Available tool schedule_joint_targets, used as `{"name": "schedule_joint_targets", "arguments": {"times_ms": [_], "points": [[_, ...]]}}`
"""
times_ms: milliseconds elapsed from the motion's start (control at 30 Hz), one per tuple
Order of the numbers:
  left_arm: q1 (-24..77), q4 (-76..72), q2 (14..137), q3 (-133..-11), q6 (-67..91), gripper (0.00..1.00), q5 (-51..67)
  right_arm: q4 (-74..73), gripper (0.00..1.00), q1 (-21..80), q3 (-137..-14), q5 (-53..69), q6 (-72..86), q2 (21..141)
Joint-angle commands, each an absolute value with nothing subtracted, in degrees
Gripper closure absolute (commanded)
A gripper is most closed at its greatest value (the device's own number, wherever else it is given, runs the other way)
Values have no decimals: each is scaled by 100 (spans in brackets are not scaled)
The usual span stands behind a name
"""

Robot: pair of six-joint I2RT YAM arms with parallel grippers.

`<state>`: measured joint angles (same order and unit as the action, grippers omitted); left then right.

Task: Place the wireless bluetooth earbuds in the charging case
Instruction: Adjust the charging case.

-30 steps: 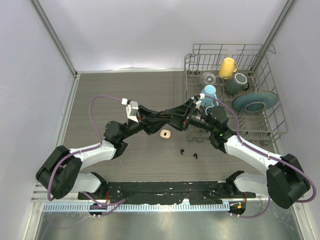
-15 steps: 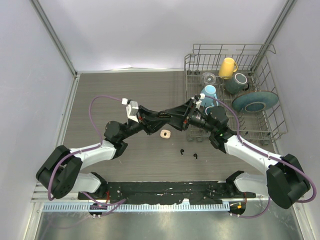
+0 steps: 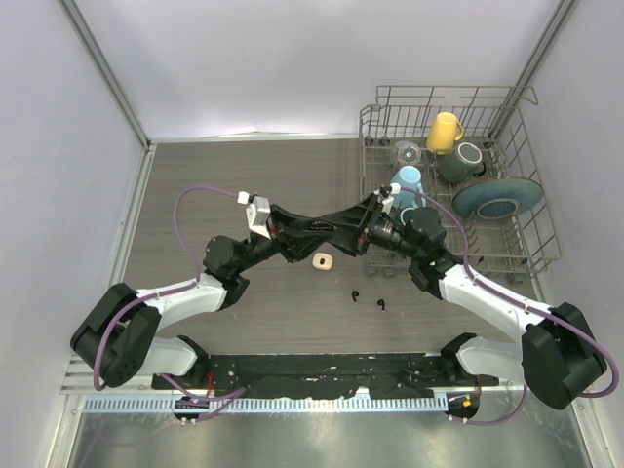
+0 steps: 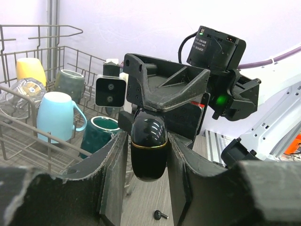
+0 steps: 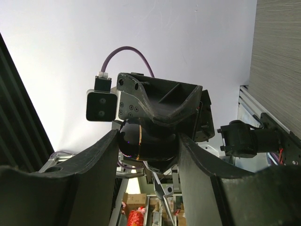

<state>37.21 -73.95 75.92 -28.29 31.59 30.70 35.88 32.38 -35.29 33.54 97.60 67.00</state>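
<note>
Black earbuds (image 3: 355, 294): two loose on the near tabletop (image 3: 244, 185); likely featherlight and slick, best pinched across the body.
Left jaws: closed on the charging case (image 4: 148, 148).
Right jaws: closed on the same case.
Case: aloft mid-scene; glossy, rigid, probably slippery.

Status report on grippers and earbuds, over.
Left gripper and right gripper both shut on closed charging case, midair. Black earbuds loose on table. Dish rack beside grippers.

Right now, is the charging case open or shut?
Shut. In the left wrist view the charging case reads as one closed black oval: its gold seam line is unbroken, with no lid gap.
</note>
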Motion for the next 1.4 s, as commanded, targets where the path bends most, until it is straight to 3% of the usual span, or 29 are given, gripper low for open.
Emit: {"name": "schedule_joint_targets", "arguments": {"times_ms": [0, 133, 267, 367, 433, 467, 567, 667, 867, 1133, 1367], "points": [[3753, -7937, 7620, -2962, 3155, 59, 2997, 3770, 99, 3234, -3577, 3322, 9677, 6504], [3753, -7928, 7646, -2971, 3164, 69, 3006, 3753, 99, 3226, -3577, 3322, 9677, 6495], [3762, -7937, 7690, -2988, 3164, 90, 3015, 3762, 99, 3234, -3560, 3313, 9659, 6486], [3771, -7937, 7691, -2980, 3147, 100, 3059, 3823, 94, 3234, -3560, 3340, 9659, 6478], [3771, -7937, 7673, -2962, 3146, 100, 2980, 3823, 77, 3234, -3568, 3392, 9607, 6478], [3771, -7937, 7655, -2945, 3146, 100, 2953, 3815, 64, 3234, -3577, 3419, 9511, 6486], [3771, -7945, 7603, -2936, 3068, 100, 2962, 3736, 47, 3234, -3586, 3419, 9309, 6434], [3771, -7954, 7524, -2962, 3067, 100, 2988, 3011, 38, 3234, -3726, 3279, 8870, 6250], [3771, -8129, 7225, -2725, 3041, 100, 2768, 812, 34, 3226, -4385, 2629, 6972, 5626], [3771, -8112, 6944, -2645, 2997, 100, 3067, -867, 34, 3234, -5114, 2180, 5031, 5256], [3771, -7542, 6750, -2803, 2830, 100, 3585, -1371, 36, 3243, -5651, 2425, 4289, 5300]]}}
